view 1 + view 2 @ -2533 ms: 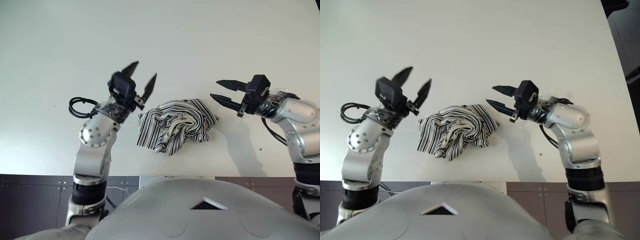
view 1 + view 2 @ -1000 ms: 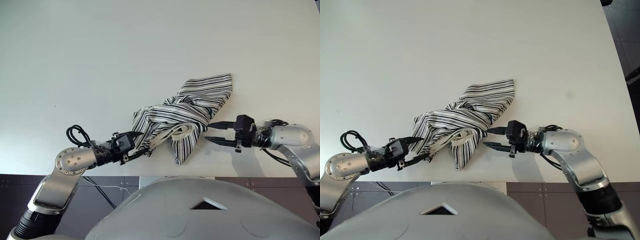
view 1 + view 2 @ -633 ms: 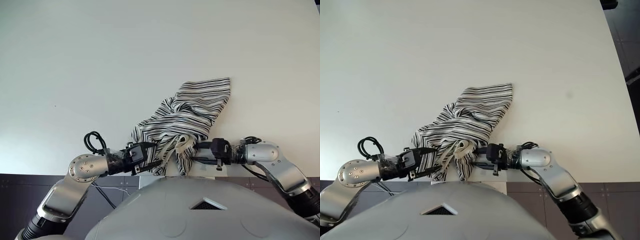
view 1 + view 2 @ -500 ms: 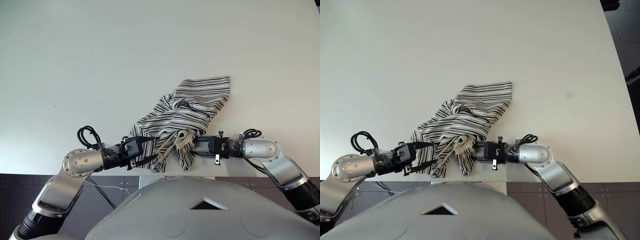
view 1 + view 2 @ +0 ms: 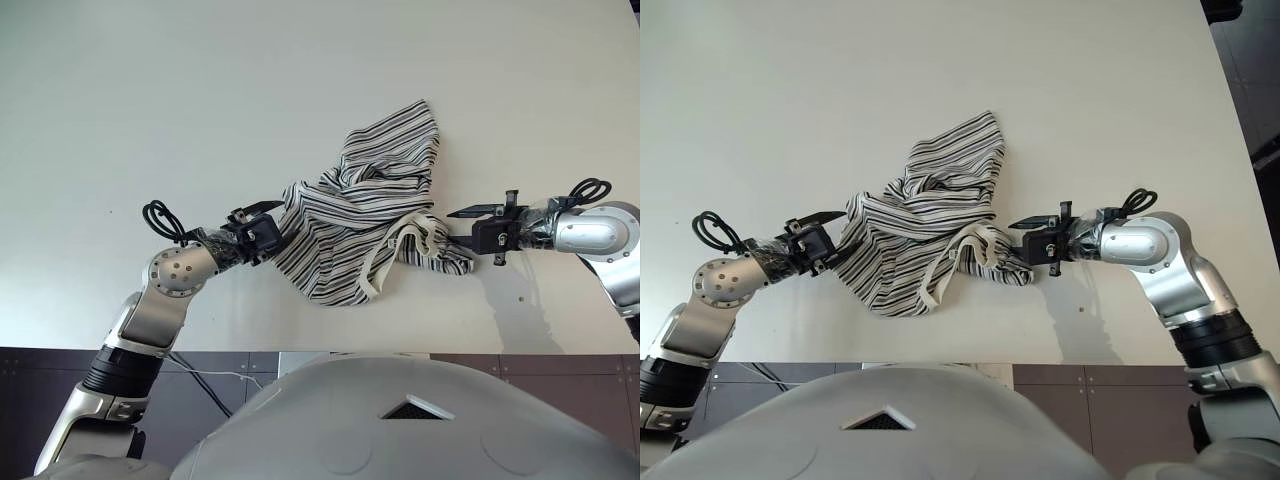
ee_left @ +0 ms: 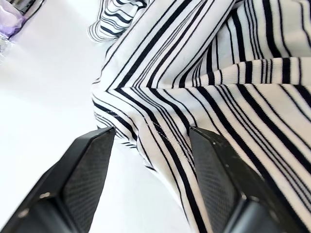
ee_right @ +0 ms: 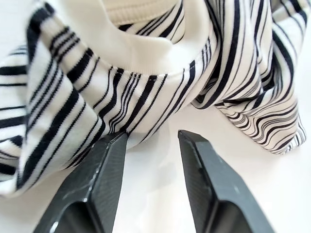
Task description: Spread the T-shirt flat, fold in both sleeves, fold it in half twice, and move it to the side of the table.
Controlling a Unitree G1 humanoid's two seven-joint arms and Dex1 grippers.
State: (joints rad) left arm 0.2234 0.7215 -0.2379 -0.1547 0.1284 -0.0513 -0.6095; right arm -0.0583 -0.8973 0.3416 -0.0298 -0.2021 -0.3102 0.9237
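Observation:
The black-and-white striped T-shirt [image 5: 370,215] lies rumpled on the white table [image 5: 300,80], with one corner reaching toward the far side and its cream collar [image 5: 418,226] on the right. My left gripper [image 5: 268,222] sits at the shirt's left edge. It is open, and striped cloth [image 6: 204,73] lies between its fingers [image 6: 90,170]. My right gripper [image 5: 456,226] is at the shirt's right edge, also open. One of its fingertips [image 7: 114,145] reaches the cloth [image 7: 146,97], and bare table shows between the fingers.
The table's near edge [image 5: 320,352] runs just below the shirt, with dark floor beyond it. White tabletop stretches far to the left, right and back. A black cable loop [image 5: 160,220] hangs from my left wrist.
Both grippers moved down toward the table. The shirt shifted farther onto the table and is drawn out wider between them.

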